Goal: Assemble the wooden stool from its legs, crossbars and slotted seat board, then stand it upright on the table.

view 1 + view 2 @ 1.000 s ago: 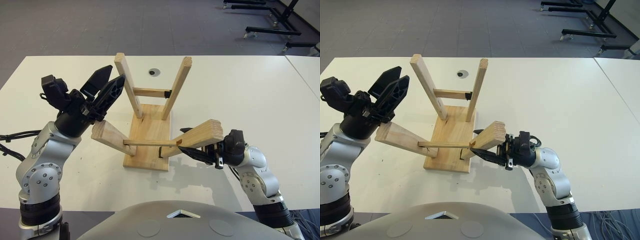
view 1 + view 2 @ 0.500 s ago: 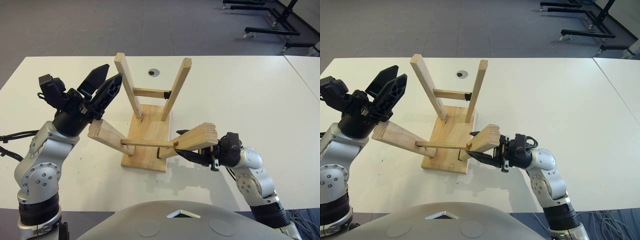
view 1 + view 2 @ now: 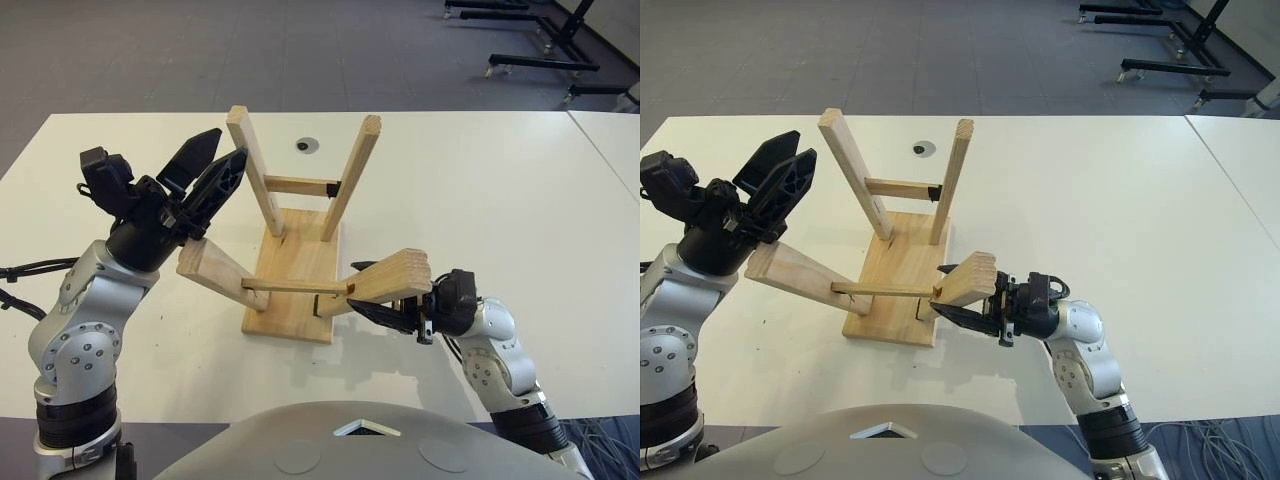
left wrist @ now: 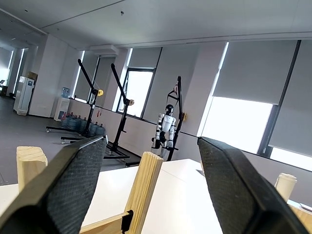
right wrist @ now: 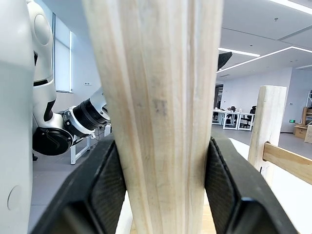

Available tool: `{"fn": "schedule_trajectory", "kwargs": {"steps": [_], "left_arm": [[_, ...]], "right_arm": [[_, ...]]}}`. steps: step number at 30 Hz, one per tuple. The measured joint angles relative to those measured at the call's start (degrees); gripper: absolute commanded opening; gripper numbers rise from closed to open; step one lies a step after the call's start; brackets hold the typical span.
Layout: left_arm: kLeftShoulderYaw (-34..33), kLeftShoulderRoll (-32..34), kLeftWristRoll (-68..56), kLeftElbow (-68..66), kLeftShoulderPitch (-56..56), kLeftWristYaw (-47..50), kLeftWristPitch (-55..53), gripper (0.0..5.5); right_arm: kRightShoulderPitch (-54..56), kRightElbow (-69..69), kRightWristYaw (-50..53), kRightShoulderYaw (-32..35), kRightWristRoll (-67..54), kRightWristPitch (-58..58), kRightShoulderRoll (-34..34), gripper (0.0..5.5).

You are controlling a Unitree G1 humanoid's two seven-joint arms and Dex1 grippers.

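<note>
Moved since a second ago: my right claw (image 3: pixel 375 292) and the near-right leg (image 3: pixel 388 280) it carries have drawn in toward the seat board (image 3: pixel 300 265), and that leg's free end sits nearer the board. My left claw (image 3: pixel 222 152) has barely shifted.

Item 1, right claw: pinching the near-right leg. Its pads (image 5: pixel 109 190) press flat on both faces of the wood. It sits well above the table, just off the board's near right corner.

Item 2, left claw: spread wide, holding nothing. It hangs above the near-left leg (image 3: pixel 215 272) and just beside the far-left leg (image 3: pixel 255 170), touching neither as far as I can see.

Item 3, seat board: lying flat on the white table (image 3: pixel 500 180), long side running away from me.

Item 4, far-left leg and far-right leg (image 3: pixel 352 175): both rise from the far end of the board and lean apart toward their tops. A short upper crossbar (image 3: pixel 300 185) joins them.

Item 5, near-left leg and near-right leg: both rise up and outward from the near end of the board, one to each side. A thin crossbar (image 3: pixel 295 288) runs between them. I cannot tell whether their lower ends are seated in the board.

Item 6, table: a small round hole (image 3: pixel 303 145) lies beyond the far legs.
</note>
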State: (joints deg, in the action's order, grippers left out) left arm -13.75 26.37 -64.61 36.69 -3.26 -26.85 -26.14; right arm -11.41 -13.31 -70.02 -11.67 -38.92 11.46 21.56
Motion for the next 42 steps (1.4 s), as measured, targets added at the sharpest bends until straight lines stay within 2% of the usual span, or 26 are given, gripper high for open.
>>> {"fn": "schedule_trajectory", "kwargs": {"steps": [18, 27, 28, 32, 42], "left_arm": [[-0.04, 0.07, 0.5, -0.08, 0.14, 0.59, 0.49, 3.4], [-0.11, 0.05, 0.98, -0.61, 0.11, 0.71, 1.57, 3.4], [-0.13, 0.06, 0.99, -0.77, 0.13, 0.71, 1.74, 3.4], [2.39, 0.03, 1.55, -1.05, -0.04, -0.08, -0.08, 3.4], [2.29, 0.02, 2.59, -1.37, 0.02, -1.13, -0.07, 3.4]], "right_arm": [[0.63, -0.47, 3.46, -1.76, 1.15, -1.01, -0.57, 2.06], [0.95, -3.85, 6.6, -2.03, 2.01, -5.5, 1.94, 2.06], [1.0, -4.66, 6.85, -2.1, 1.98, -6.57, 2.46, 2.43], [1.57, -7.16, 7.78, -5.42, 2.6, -11.59, 2.39, 3.16], [2.62, -10.39, 10.37, -2.63, 2.99, -11.62, 1.61, 4.83]]}}
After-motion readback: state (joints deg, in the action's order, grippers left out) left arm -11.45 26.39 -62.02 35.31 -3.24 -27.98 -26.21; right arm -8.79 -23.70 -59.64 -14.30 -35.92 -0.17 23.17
